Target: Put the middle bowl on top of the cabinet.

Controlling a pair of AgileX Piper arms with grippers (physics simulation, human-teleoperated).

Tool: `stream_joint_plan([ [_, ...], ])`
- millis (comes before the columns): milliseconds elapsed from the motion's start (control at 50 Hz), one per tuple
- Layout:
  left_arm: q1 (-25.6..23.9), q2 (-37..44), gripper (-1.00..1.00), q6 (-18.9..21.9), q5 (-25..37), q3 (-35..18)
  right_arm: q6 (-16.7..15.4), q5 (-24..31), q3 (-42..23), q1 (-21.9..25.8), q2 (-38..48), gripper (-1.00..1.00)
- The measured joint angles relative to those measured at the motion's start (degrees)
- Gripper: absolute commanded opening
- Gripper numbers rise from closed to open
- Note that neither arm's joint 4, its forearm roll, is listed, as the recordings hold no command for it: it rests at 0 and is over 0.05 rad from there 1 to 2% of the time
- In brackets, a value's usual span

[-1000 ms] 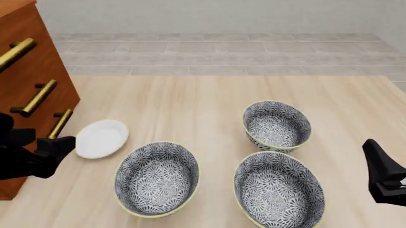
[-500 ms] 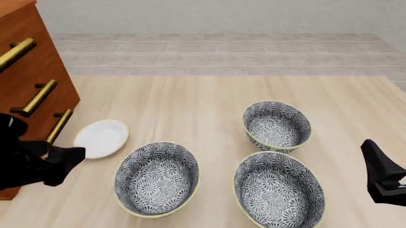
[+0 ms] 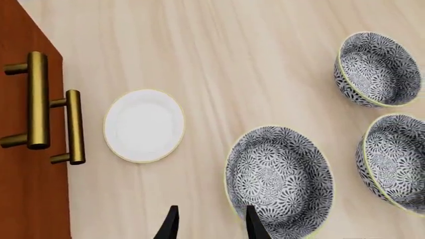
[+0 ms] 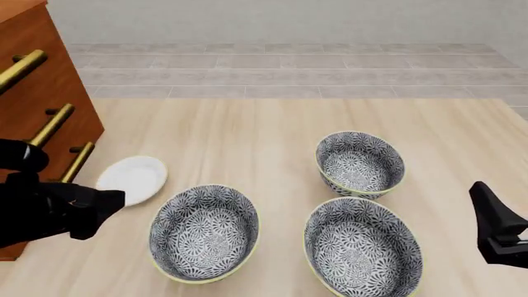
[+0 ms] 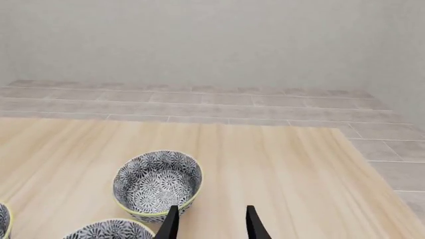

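Three floral bowls stand on the table. The middle bowl (image 4: pixel 204 233) (image 3: pixel 279 174), mid-sized of the three, is the front left one. The largest bowl (image 4: pixel 363 247) stands to its right and the smallest (image 4: pixel 360 163) farther back. The reddish-brown cabinet (image 4: pixel 49 93) (image 3: pixel 20 149) with brass handles rises at the far left. My left gripper (image 4: pixel 103 209) (image 3: pixel 209 226) is open, hovering just left of the middle bowl's rim and holding nothing. My right gripper (image 4: pixel 493 223) (image 5: pixel 209 224) is open and empty at the right edge, beside the largest bowl.
A small white saucer (image 4: pixel 132 179) (image 3: pixel 144 125) lies between the cabinet and the middle bowl, partly behind my left arm. A tiled floor (image 4: pixel 281 68) begins beyond the table's far edge.
My left gripper has moved right, away from the cabinet and toward the middle bowl, now overlapping the saucer's near edge. The right arm has barely moved.
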Motion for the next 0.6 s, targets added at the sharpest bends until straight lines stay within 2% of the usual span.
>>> stream_joint_plan([
  [600, -4.8, 5.1, 1.0, -5.5, -3.9, 1.2, -0.1, -0.8, 0.0, 0.1, 1.1, 1.0],
])
